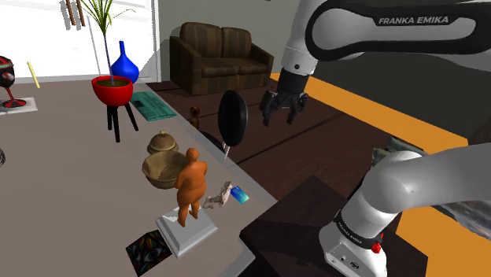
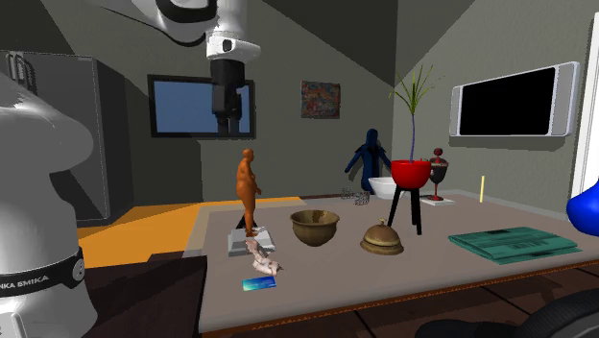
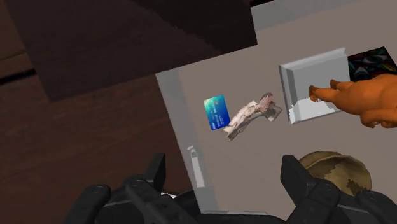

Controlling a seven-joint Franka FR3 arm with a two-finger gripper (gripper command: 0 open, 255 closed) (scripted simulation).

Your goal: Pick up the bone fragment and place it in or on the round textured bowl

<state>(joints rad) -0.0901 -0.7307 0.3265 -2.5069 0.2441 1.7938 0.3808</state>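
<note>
The bone fragment (image 1: 220, 197) (image 2: 261, 257) (image 3: 251, 114) is a pale, knobbly piece lying on the grey table near its edge, touching a blue card (image 1: 240, 196) (image 3: 216, 112). The round textured bowl (image 1: 165, 168) (image 2: 315, 227) (image 3: 334, 168) is brown and stands upright a short way behind an orange figurine (image 1: 191, 185) (image 3: 362, 98). My gripper (image 1: 285, 106) (image 2: 230, 120) (image 3: 226, 184) hangs high above the table edge, open, with nothing between its fingers. In the wrist view the bone lies ahead of the fingers, well below them.
The figurine stands on a grey base (image 1: 185, 232) beside the bone. A brown lidded dish (image 1: 162, 143) sits by the bowl. Farther back are a red planter on a black stand (image 1: 112, 89), a blue vase (image 1: 124, 63), a green mat (image 1: 149, 102) and a black disc (image 1: 232, 118).
</note>
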